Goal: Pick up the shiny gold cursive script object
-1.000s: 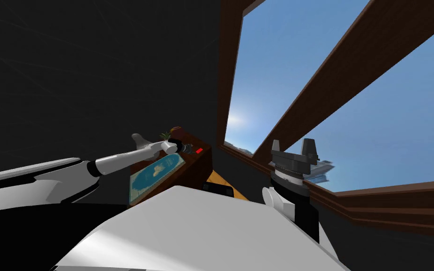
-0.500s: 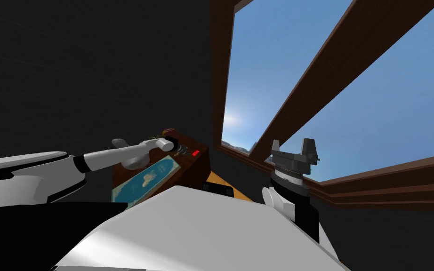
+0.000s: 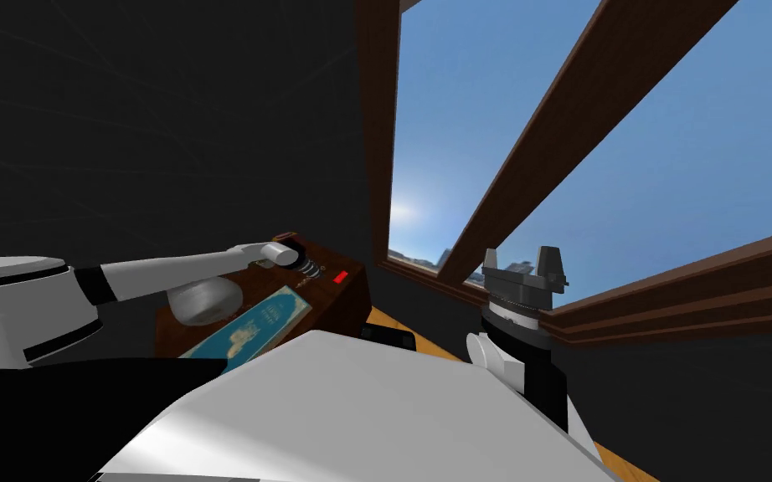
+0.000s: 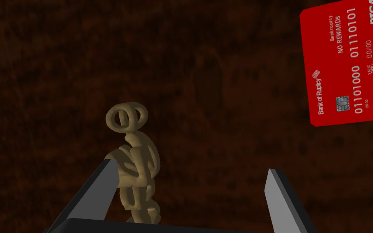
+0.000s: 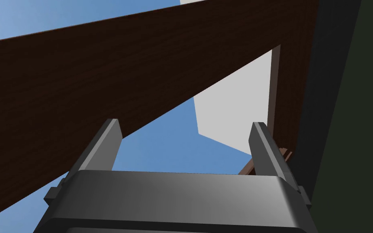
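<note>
A gold cursive script piece (image 4: 135,162) lies on a dark wooden table (image 4: 222,81). It sits between the wide-open fingers of my left gripper (image 4: 190,168), close against one finger. A red bank card (image 4: 347,64) lies nearby. My right gripper (image 5: 185,129), raised at my right side, is open and empty.

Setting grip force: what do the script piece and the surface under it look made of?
Script object: dull tan-gold, smooth rounded loops, no bright glints; could be metal or plastic, I cannot tell which. Tabletop: dark brown with mottled grain, likely wood, matte finish.
</note>
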